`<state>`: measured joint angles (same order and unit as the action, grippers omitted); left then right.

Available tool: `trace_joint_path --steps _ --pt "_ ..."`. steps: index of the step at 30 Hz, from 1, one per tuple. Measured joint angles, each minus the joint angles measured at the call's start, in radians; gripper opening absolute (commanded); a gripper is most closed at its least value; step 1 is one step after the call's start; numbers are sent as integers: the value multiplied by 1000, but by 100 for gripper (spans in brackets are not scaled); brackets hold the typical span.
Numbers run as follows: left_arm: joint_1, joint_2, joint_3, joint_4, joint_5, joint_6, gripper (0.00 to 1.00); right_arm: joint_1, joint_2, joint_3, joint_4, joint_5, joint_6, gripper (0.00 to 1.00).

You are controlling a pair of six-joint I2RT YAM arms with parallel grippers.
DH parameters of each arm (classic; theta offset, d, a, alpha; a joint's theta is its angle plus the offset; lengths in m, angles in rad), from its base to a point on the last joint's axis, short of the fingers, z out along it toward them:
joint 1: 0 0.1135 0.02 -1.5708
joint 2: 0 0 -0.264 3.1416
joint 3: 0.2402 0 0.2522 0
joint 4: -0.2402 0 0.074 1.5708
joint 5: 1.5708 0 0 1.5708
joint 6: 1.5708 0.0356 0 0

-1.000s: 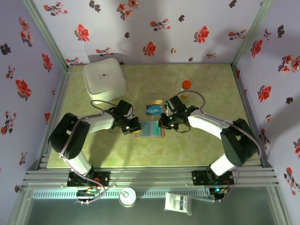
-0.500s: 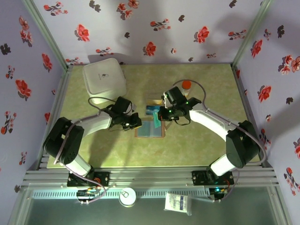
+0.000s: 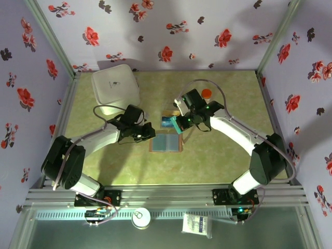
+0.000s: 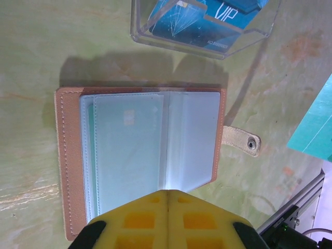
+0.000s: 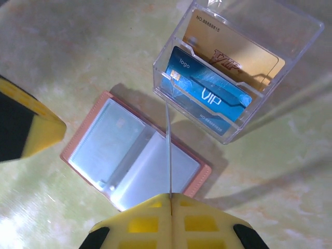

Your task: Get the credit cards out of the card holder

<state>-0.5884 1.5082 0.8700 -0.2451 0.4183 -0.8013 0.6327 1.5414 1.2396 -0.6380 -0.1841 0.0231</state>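
The teal card (image 4: pixel 314 124), clenched in the right pincer (image 5: pixel 170 197), has been drawn from the holder (image 4: pixel 67 155) toward the box (image 5: pixel 298 44), the left pincer (image 4: pixel 167 193) kept clenched, empty.

Left wrist first: the clear box (image 4: pixel 141 23) runs off the top edge and takes the upper part of the blue card (image 4: pixel 197 23) with it. The card holder (image 4: pixel 129 150) loses its near edge behind the left end effector (image 4: pixel 167 202), itself cropped at the bottom. Far right, a teal card (image 4: pixel 319 129), just a corner in frame. Over to the right wrist: that teal card is edge-on, a thin line, face unreadable. The right end effector (image 5: pixel 170 205) covers the holder's near corner, and a gold card (image 5: pixel 249 59) sits half behind the blue one. From above, card print is too small to read.
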Motion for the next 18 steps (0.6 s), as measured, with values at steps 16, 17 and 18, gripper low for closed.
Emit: trace_joint_path --steps 16,17,18 --pt "6 57 -6 57 2 -1 3 -23 162 235 -171 87 -579 0" --pt "6 67 -6 56 2 0 3 -27 187 266 -182 89 -606 0" --pt "6 74 -6 53 1 0 2 -31 213 299 -196 90 -631 0"
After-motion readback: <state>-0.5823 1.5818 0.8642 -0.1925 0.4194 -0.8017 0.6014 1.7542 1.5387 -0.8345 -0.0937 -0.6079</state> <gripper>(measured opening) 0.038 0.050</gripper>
